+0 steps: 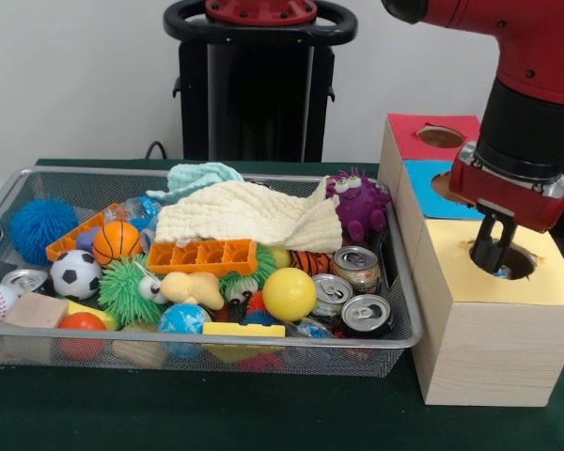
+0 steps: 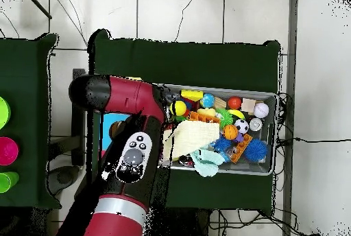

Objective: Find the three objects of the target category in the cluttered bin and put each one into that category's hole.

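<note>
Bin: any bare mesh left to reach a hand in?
Only the far-left corner of the bin, behind the blue spiky ball. Elsewhere toys and cans fill it; the cream cloth covers the back. Outside, green tablecloth lies bare in front.

bins: 1 wire mesh bin (image 1: 0, 211) | cans: 4, e.g. (image 1: 356, 266) | orange trays: 2, e.g. (image 1: 202, 256) | cloths: 2, cream (image 1: 249, 214) and pale blue (image 1: 202, 177) | boxes: 3, yellow-topped (image 1: 479, 315) nearest | purple monster toys: 1 (image 1: 359, 205)

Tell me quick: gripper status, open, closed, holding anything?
Gripper: down in the hole of the yellow-topped box; closed, but whether it is holding anything cannot be told.
</note>
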Controlling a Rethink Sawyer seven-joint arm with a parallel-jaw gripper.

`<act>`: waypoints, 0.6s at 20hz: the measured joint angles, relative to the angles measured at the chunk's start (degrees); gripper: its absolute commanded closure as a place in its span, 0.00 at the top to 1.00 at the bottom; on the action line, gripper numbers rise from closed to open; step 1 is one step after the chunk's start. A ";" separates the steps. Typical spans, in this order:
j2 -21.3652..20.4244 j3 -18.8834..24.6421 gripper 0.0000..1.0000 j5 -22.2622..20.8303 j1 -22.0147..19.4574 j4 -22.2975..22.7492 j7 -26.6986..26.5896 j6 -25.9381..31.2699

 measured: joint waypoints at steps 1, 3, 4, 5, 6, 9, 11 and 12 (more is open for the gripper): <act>0.22 0.15 0.00 0.00 -0.14 -0.01 0.00 0.00; 0.64 0.42 0.00 0.01 -0.33 -0.01 0.00 0.00; 0.94 0.61 0.00 0.01 -0.41 -0.01 0.00 0.00; 1.25 0.79 0.00 0.01 -0.45 0.00 0.00 -0.01; 1.55 0.98 0.00 0.01 -0.47 -0.01 0.00 0.00; 2.67 1.48 0.00 0.05 -0.47 -0.03 0.00 -0.06; 3.19 1.89 0.00 0.07 -0.46 -0.24 0.00 -0.45; 3.26 1.98 0.00 0.03 -0.46 -0.27 0.00 -0.58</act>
